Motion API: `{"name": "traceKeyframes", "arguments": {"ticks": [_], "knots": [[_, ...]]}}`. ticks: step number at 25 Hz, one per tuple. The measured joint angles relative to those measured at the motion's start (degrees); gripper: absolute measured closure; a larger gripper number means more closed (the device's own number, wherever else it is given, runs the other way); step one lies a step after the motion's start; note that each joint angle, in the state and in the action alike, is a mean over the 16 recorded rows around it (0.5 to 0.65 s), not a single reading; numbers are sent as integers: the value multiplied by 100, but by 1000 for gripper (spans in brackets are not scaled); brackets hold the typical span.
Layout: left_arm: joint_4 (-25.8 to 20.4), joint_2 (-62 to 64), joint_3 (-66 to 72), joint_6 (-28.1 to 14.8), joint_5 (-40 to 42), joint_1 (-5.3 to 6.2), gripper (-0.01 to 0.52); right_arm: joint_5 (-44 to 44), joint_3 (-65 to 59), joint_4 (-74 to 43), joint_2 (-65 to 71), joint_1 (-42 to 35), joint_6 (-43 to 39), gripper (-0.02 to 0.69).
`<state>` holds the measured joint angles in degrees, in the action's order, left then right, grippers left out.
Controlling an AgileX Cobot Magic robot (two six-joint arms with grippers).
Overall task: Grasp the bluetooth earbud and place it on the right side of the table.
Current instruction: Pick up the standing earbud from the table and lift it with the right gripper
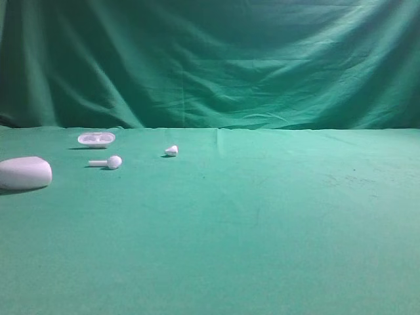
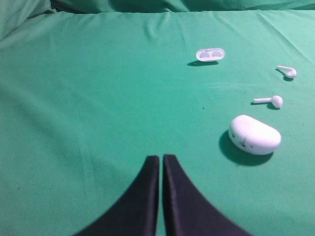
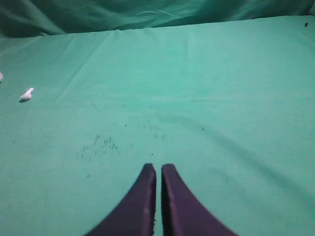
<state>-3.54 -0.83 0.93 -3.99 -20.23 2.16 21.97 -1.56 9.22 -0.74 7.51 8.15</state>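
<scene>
Left of centre on the green worktop (image 1: 262, 216) lies the bluetooth earbud (image 1: 171, 150): likely light, rigid, slippery, so pinch across its stubby body. Your left claw (image 2: 161, 158) and right claw (image 3: 158, 168) are both closed, empty.

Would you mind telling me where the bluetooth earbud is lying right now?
In the exterior high view the bluetooth earbud lies on the table, left of centre near the back, just right of the stemmed earbud.
</scene>
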Motion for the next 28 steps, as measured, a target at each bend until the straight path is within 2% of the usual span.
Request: {"name": "traceKeyframes", "arguments": {"ticks": [10, 20, 28], "knots": [[0, 0, 0, 0, 0, 0, 514, -169, 0, 171, 0, -9, -1, 665], [0, 0, 0, 0, 0, 0, 514, -958, 156, 689, 86, -11, 37, 665], [0, 0, 0, 0, 0, 0, 514, -542, 1059, 722, 1215, -11, 235, 665]]}}
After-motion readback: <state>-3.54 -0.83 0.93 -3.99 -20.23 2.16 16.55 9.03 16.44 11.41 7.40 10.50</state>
